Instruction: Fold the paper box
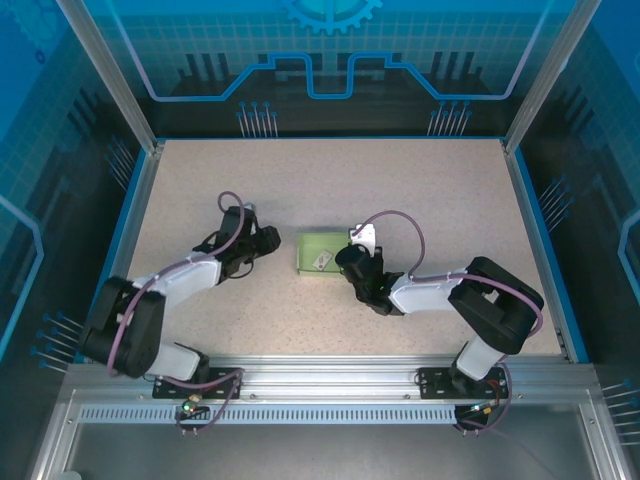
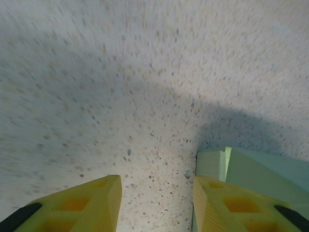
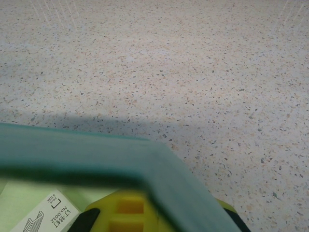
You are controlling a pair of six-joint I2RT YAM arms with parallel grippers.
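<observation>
- Your table (image 1: pixel 430 190) is a speckled beige slab inside a blue-lit enclosure with clear walls (image 1: pixel 330 60) and metal posts.
- The box (image 1: pixel 312 248) lies near the middle of the table, between the two arms. From above it is a pale green rectangle.
- A small white box of staples lies inside the box. In the right wrist view it carries small print, partly cut off by the frame edge.
- Your right gripper (image 1: pixel 352 262) is at the box's right edge.
- In the right wrist view a raised box wall runs blurred across the frame. One yellow finger (image 3: pixel 123 212) is inside it beside the staples, and a sliver of the other is beyond it.
- The right fingers therefore straddle the wall, and most likely pinch it.
- Your left gripper (image 1: pixel 262 243) is just beside the box's left side.
- In the left wrist view its yellow fingers (image 2: pixel 87 203) stand wide apart with bare table between them.
- A corner of the box lies just outside the left gripper's right finger. Whether it touches the tip is unclear.
</observation>
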